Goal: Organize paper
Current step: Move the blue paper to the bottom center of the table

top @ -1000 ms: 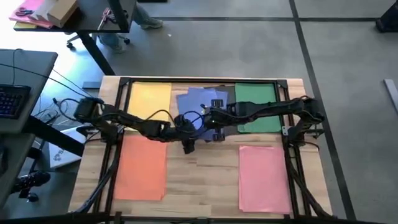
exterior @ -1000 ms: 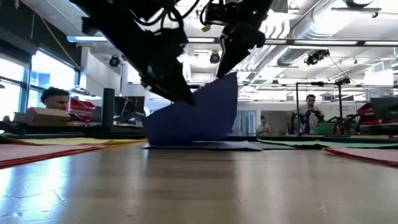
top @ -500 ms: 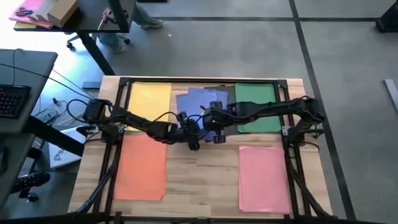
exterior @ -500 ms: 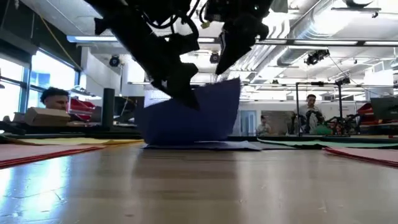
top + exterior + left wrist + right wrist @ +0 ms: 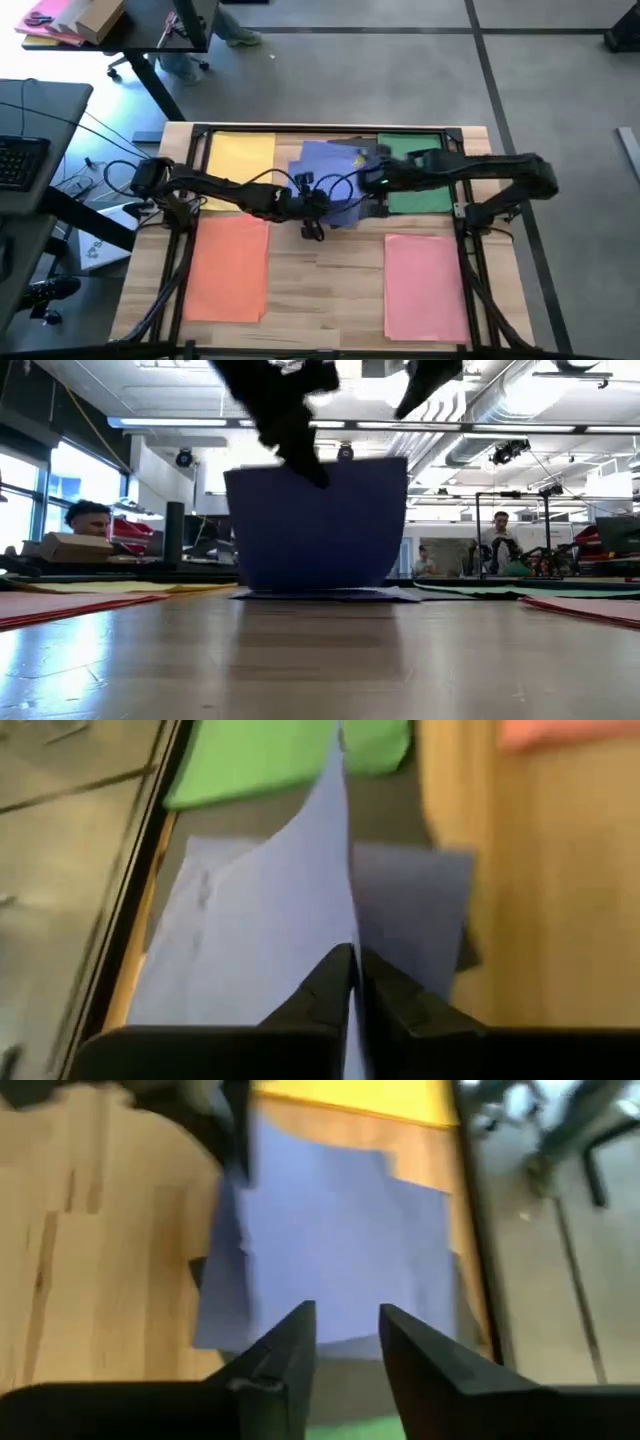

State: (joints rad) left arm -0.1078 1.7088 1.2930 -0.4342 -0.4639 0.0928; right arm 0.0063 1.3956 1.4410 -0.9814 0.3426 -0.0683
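A blue sheet of paper (image 5: 320, 530) stands curved and nearly upright on the pile of blue sheets (image 5: 325, 165) at the table's far middle. My left gripper (image 5: 322, 207) is shut on its raised edge. My right gripper (image 5: 345, 1345) hovers open above the pile's right side and touches nothing; it also shows in the high view (image 5: 363, 185). Yellow paper (image 5: 240, 155), green paper (image 5: 415, 170), orange paper (image 5: 230, 265) and pink paper (image 5: 425, 285) lie flat around it. A dark grey sheet (image 5: 420, 790) shows under the blue pile. My left gripper pinches the lifted blue sheet's upper edge (image 5: 350, 935) between its two fingers, near the edge's middle. The fingers come from the table's left, slanting down, and lie along the sheet. The sheet hangs bowed below them, its lower edge (image 5: 320, 588) on the blue pile.
Bare wood lies between the orange and pink sheets at the table's near middle (image 5: 325, 290). A dark frame (image 5: 330, 128) runs along the table's far edge. Beyond the table a person (image 5: 88, 518) sits at the left and another (image 5: 498, 540) at the right.
My left gripper has shut on the blue sheet's raised edge and lifted it. My right gripper has opened, let go of the sheet and drawn back up and toward the table's right. The sheet, held before by both, now stands taller and squarer, its lower edge still on the pile.
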